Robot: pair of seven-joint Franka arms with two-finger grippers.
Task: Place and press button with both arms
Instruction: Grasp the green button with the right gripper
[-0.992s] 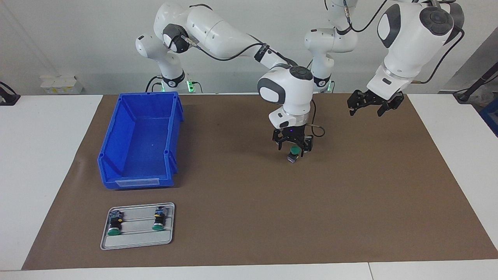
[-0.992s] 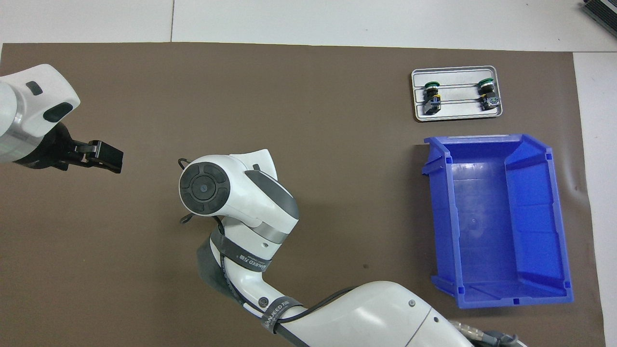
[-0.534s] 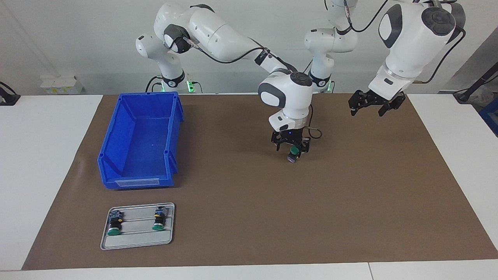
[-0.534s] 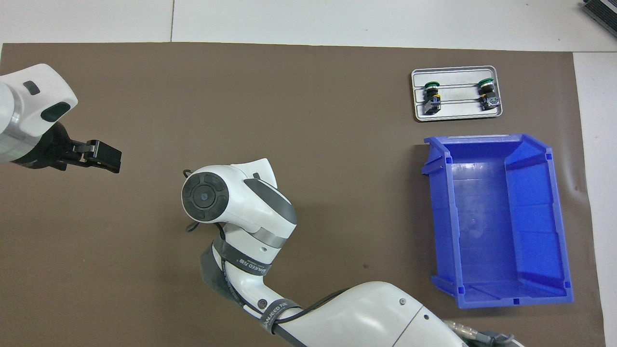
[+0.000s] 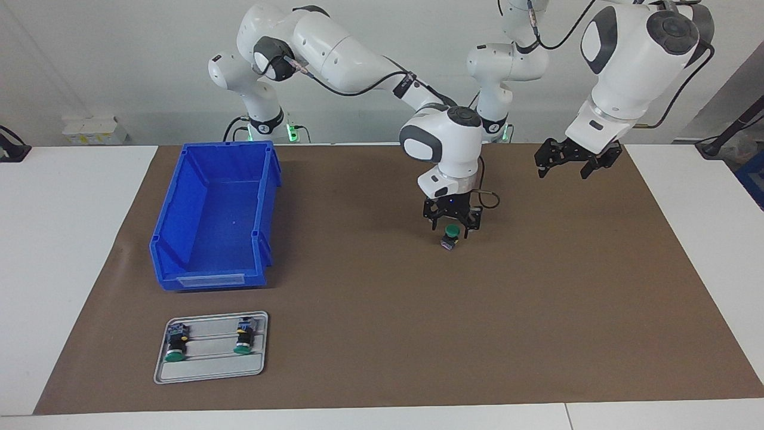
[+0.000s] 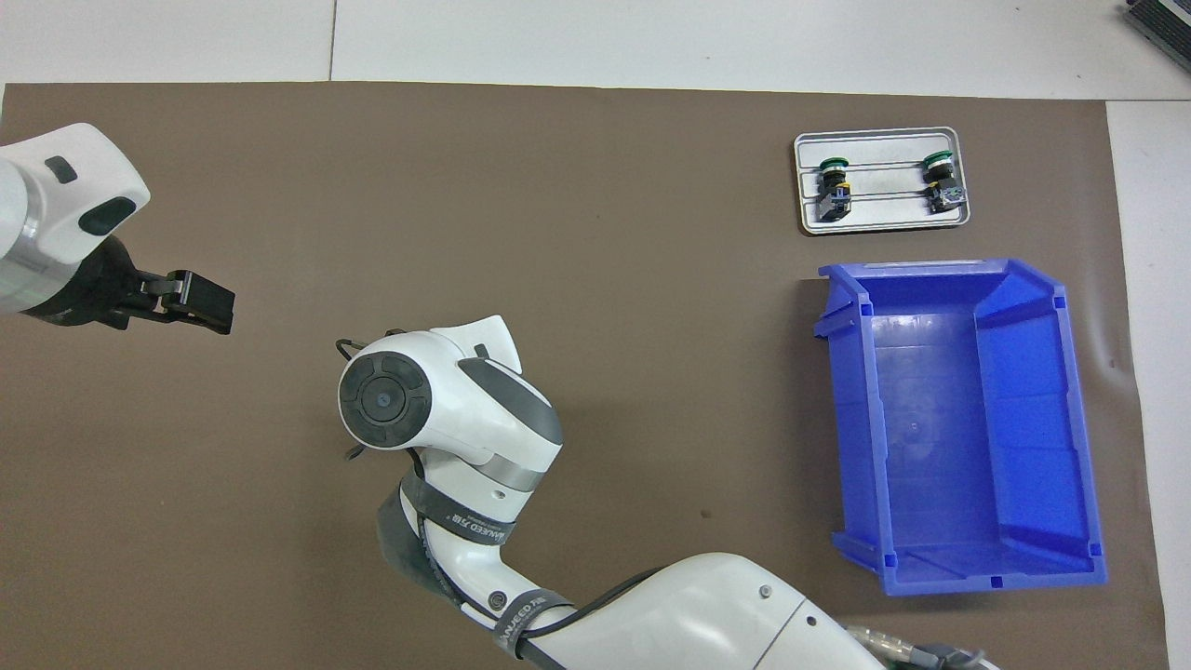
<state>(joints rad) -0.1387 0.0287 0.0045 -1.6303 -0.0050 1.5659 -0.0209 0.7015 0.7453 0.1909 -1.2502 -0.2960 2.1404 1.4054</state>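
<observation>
while the button (image 5: 450, 236) stands upright on the brown mat (image 5: 537, 298), green cap up and grey-blue block down, the right gripper (image 5: 452, 223) hangs right over it with its fingers spread to either side of the cap; whether they touch the cap cannot be told. in the overhead view the right arm's wrist covers both the gripper and the button. the button sits near the middle of the mat, toward the robots' end of it.

the left gripper (image 5: 568, 158) is up in the air over the mat at the left arm's end of the table, its fingers apart and nothing between them; the left arm waits there.

toward the right arm's end lies a blue bin (image 5: 179, 239), its inside bare. farther from the robots than the bin, a small grey tray (image 5: 209, 370) rests on the mat, with two more buttons (image 5: 176, 344) lying on their sides in it, well apart from each other, green caps pointing away from the robots.
</observation>
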